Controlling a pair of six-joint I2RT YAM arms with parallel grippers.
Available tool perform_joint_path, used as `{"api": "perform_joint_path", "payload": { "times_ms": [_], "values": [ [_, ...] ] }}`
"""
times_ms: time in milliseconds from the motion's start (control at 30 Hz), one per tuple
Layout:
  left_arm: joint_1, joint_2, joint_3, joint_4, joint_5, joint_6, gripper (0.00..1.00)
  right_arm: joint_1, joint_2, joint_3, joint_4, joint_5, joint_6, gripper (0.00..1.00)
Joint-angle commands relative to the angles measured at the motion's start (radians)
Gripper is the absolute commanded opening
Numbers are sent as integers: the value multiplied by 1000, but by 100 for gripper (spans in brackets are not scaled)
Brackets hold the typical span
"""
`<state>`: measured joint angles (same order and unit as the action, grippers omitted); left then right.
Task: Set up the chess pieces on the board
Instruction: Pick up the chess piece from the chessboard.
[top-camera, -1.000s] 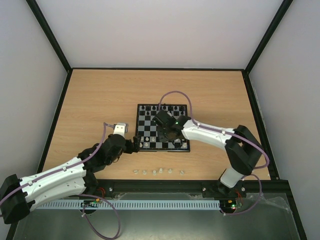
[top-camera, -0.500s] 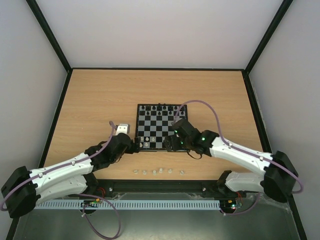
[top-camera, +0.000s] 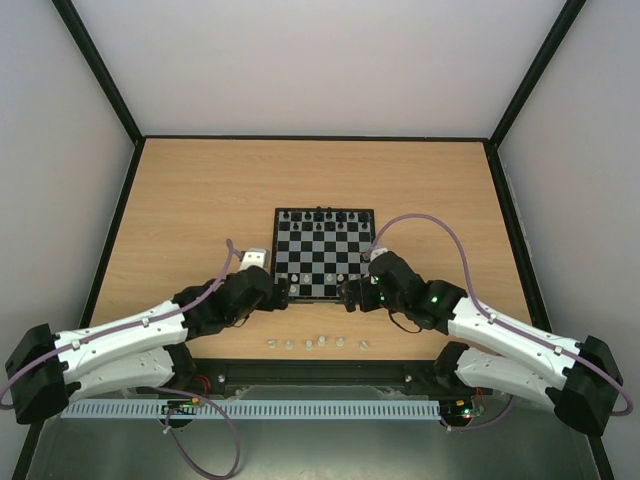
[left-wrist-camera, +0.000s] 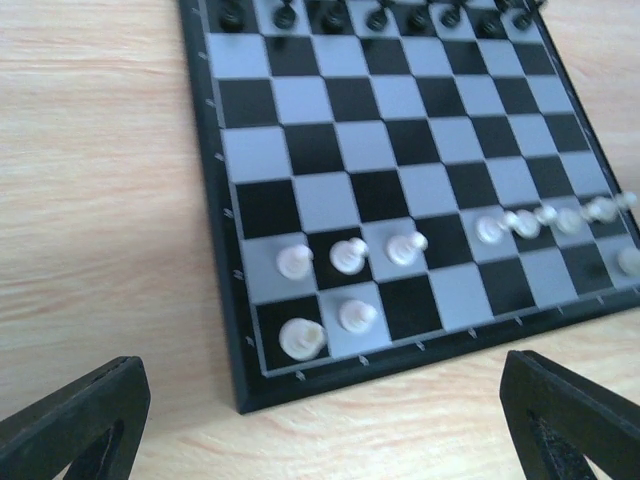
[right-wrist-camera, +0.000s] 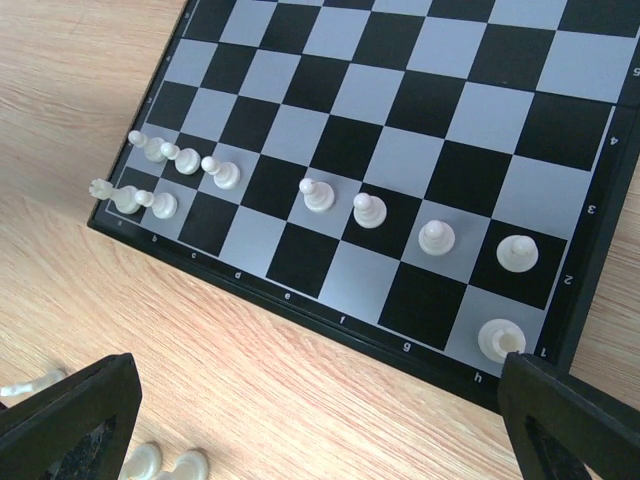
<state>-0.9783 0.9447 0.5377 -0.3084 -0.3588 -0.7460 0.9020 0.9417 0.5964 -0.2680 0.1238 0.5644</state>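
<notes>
The board (top-camera: 322, 250) lies mid-table with black pieces (top-camera: 320, 214) along its far row. Whitish chess pieces stand in its two near rows: a line of pawns (right-wrist-camera: 368, 210) and a corner piece (right-wrist-camera: 498, 340) show in the right wrist view. Two more stand at the near-left corner (left-wrist-camera: 300, 338). Several loose chess pieces (top-camera: 310, 344) lie on the wood in front of the board. My left gripper (top-camera: 283, 292) hangs open just off the near-left corner, holding nothing. My right gripper (top-camera: 347, 293) is open and holds nothing at the near edge, right of middle.
Black rails edge the wooden table (top-camera: 200, 200), with grey walls behind and at both sides. The loose pieces (right-wrist-camera: 150, 460) lie between the board and the near rail, close under both arms.
My right gripper has opened and drawn back from over the board to its near edge. The left gripper has edged right towards the board's near-left corner.
</notes>
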Motion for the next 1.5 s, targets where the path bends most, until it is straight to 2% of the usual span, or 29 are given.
{"api": "perform_joint_path", "payload": {
  "times_ms": [0,233,867,1033,1133,1267,1367,1467],
  "values": [
    [-100,45,63,-86,-39,-72,99,5,-14,-12,17,-6,-3,99],
    [-141,53,70,-120,-92,-116,99,6,-13,-15,20,-13,-4,99],
    [-118,46,44,-97,-122,-77,99,5,36,1,1,30,3,99],
    [-93,44,34,-79,-114,-54,99,6,72,20,-32,97,20,99],
    [-71,41,27,-54,-112,-29,99,5,125,40,-70,151,43,83],
    [-34,37,15,-13,-102,14,99,5,177,65,-67,134,43,60],
    [-7,31,0,21,-94,45,99,13,209,90,-37,75,36,52],
    [24,22,-23,56,-80,75,99,51,275,148,-43,77,34,51]
  ]
}}
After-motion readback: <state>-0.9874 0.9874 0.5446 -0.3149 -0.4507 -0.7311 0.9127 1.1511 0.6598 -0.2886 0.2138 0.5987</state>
